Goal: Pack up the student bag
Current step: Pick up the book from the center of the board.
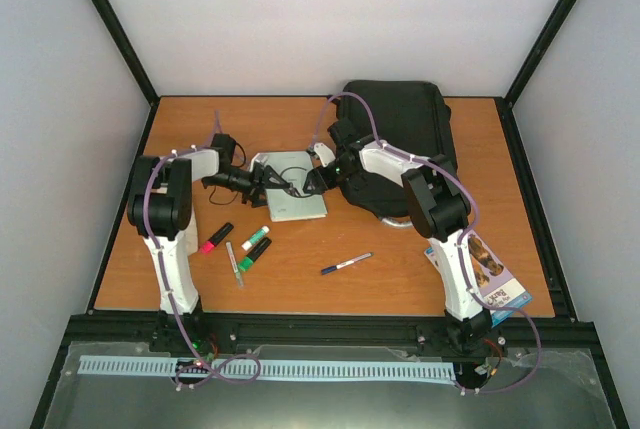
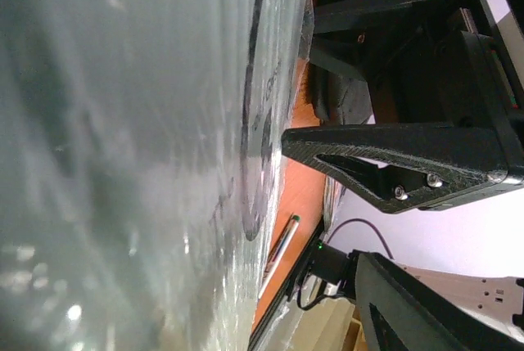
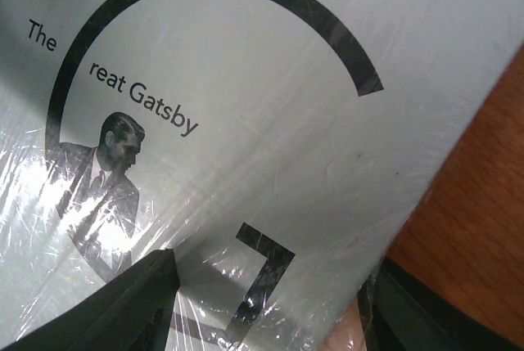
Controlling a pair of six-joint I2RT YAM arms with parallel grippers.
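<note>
Book [image 1: 295, 204]: plastic-wrapped, near the bag [image 1: 400, 134].
Left gripper [image 1: 265, 181]: at its left edge; we cannot tell the grip.
Right gripper [image 1: 303, 185]: right edge; likewise.

walls [image 1: 330, 19]: plain white | table [image 1: 400, 269]: orange wood | frame [image 1: 112, 24]: black

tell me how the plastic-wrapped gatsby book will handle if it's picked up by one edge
The book is probably slippery: glossy, wrinkled plastic wrap covers it. It looks thin and flat, so it should stay fairly stiff, perhaps bowing slightly if it is a softcover. It seems unlikely to roll or tip.
</note>
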